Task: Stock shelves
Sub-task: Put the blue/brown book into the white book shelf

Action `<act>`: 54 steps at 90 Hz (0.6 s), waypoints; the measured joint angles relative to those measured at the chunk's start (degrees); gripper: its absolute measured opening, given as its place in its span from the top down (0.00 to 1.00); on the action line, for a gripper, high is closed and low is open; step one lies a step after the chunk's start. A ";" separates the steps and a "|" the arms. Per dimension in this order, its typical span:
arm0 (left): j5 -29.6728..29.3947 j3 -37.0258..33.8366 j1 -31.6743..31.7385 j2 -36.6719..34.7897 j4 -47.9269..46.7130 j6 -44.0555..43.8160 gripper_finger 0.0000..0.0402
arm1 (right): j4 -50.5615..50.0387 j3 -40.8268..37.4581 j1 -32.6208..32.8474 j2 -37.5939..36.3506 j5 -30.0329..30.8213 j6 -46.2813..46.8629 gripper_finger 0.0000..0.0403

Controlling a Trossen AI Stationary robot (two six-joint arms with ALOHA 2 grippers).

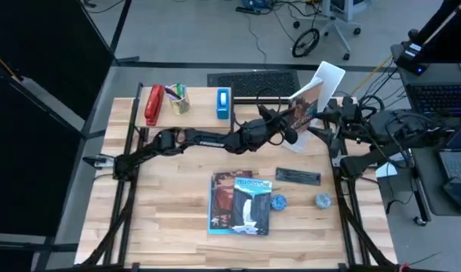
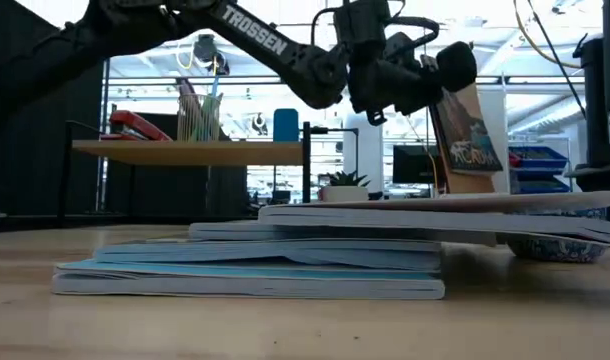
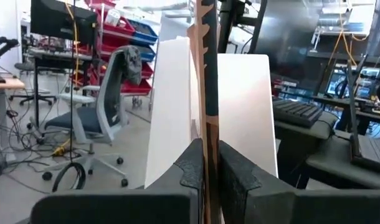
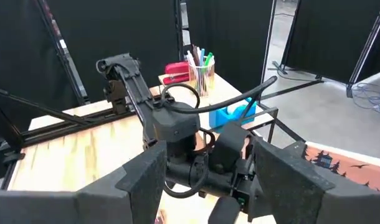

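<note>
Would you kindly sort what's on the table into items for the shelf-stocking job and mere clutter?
Job:
- thin upright book in left gripper
- white box-shaped file holder
- low light-wood shelf
- stacked books

Lying about:
- small blue round object
- grey round object

A red stapler (image 1: 153, 105), a pen cup (image 1: 178, 98) and a blue box (image 1: 224, 103) stand in a row.

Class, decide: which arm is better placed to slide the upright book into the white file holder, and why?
Left. The left pincer is shut on the book, held upright right at the white file holder. The right pincer is open and empty beside it.
</note>
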 joint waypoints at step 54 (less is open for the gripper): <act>1.90 -0.09 -0.12 0.23 -1.01 1.55 0.97 | -1.77 0.00 0.02 0.63 0.00 2.07 0.46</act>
